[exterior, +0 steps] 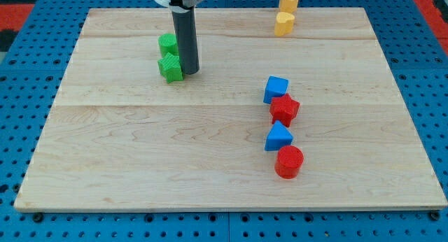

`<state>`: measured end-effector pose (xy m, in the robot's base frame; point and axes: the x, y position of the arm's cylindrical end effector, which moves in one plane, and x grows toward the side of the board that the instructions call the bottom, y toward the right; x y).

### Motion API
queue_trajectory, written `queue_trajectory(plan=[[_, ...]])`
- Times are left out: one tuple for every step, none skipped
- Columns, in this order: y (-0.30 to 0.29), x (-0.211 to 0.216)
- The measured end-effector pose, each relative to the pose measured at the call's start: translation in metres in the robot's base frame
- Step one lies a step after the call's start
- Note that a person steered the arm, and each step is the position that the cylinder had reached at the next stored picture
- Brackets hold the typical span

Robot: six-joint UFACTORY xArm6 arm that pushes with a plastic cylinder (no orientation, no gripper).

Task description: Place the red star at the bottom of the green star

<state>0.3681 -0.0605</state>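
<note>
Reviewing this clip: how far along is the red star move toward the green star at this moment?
Nothing looks done yet: the red star sits in the column at the view's right, between two blue blocks, far from the green star. In hand: my tip rests just right of the green star, nowhere near the red one. Left: reach the red star, free it from its neighbours, and push it across to below the green star.

My tip [190, 72] stands in the upper left touching 2 green blocks [169, 58], a right-centre column of blue cube [276, 89], red star [284, 109], blue block [278, 138] and red cylinder [288, 161] blocks passage there, while bare board [140, 158] lies between.
</note>
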Motion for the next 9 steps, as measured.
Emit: queue_trajectory(plan=[[0.031, 0.009], [0.056, 0.002], [0.033, 0.002], [0.002, 0.002], [-0.006, 0.001], [-0.021, -0.001], [-0.016, -0.002], [0.054, -0.002], [0.143, -0.001]])
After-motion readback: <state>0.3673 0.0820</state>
